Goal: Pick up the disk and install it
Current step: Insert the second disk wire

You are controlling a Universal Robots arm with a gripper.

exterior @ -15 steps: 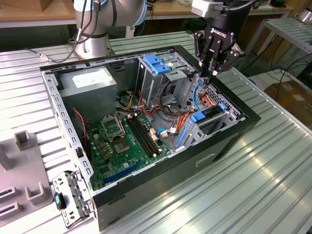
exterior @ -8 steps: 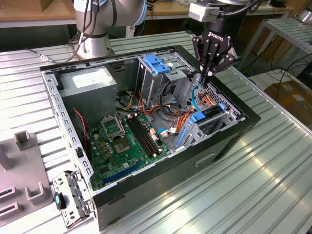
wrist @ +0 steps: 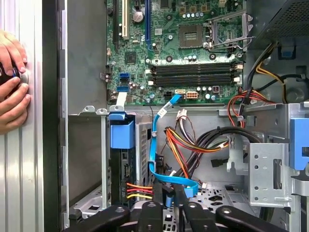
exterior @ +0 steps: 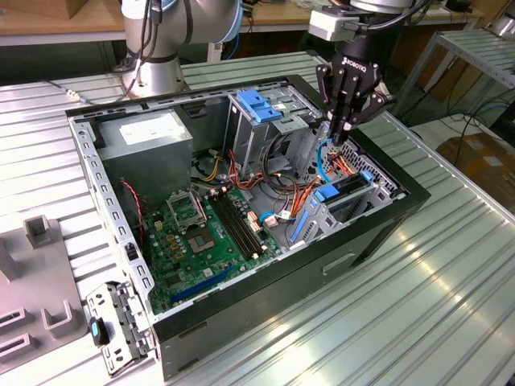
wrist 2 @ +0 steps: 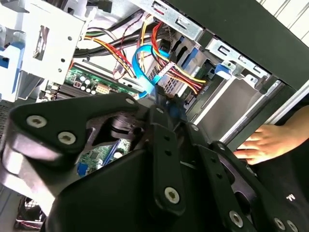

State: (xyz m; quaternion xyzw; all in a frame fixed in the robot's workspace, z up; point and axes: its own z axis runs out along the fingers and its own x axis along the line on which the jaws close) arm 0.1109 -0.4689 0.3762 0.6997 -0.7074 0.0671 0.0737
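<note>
The disk [exterior: 348, 187] stands on edge in the drive bay at the front corner of the open computer case [exterior: 378, 233], blue rails on its sides. In the first wrist view the disk [wrist: 123, 166] shows as a dark edge under a blue rail tab [wrist: 120, 133], with red, yellow and black power wires [wrist: 136, 191] at its end. My gripper [exterior: 338, 135] hangs just above the bay beside the disk. It is shut on the end of a blue flat data cable [wrist: 159, 176]. In the second wrist view that blue cable [wrist 2: 145, 67] runs down to the gripper [wrist 2: 170, 104].
A person's hands are over the table beside the case, also seen as a hand [wrist 2: 264, 143] in the second wrist view. Inside are the motherboard [exterior: 201, 233], a grey power-supply box [exterior: 149, 137], a metal cage with a blue handle [exterior: 261, 104] and loose wire bundles [exterior: 282, 201]. Grey fixtures [exterior: 40, 233] stand at the exterior view's left.
</note>
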